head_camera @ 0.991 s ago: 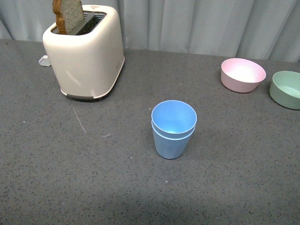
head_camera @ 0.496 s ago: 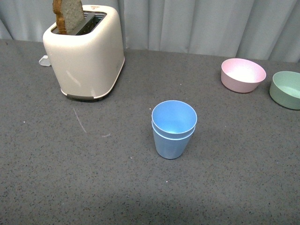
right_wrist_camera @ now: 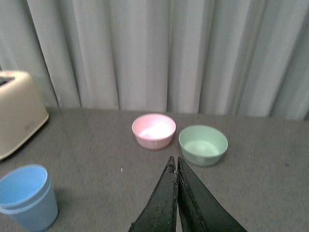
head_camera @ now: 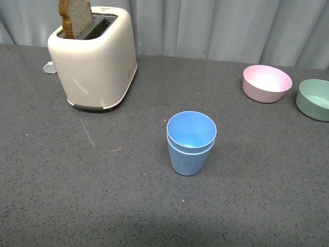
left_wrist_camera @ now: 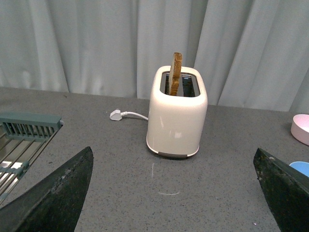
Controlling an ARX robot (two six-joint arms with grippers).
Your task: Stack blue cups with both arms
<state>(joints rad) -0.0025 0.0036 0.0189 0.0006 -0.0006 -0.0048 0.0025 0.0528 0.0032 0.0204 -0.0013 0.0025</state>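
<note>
On my front feed neither arm shows. Starting at the left, a cream toaster [head_camera: 94,59] stands at the back of the grey table [head_camera: 61,195] with one slice of bread [head_camera: 75,18] sticking up from a slot. Near the middle I see the blue cups [head_camera: 190,142], one nested inside the other, standing upright with their long axis vertical and the open rims facing up. They stand on bare tabletop, well apart from the toaster. Further right, at the back, the pink bowl [head_camera: 267,82] sits just beside the green bowl [head_camera: 313,99], both well clear of the cups.

On the left wrist feed I see the left gripper [left_wrist_camera: 176,195] spread wide, holding nothing, facing the toaster; a grey rack [left_wrist_camera: 21,140] lies off to one side. On the right wrist feed the right gripper [right_wrist_camera: 176,166] has its jaws pressed together with nothing between them.
</note>
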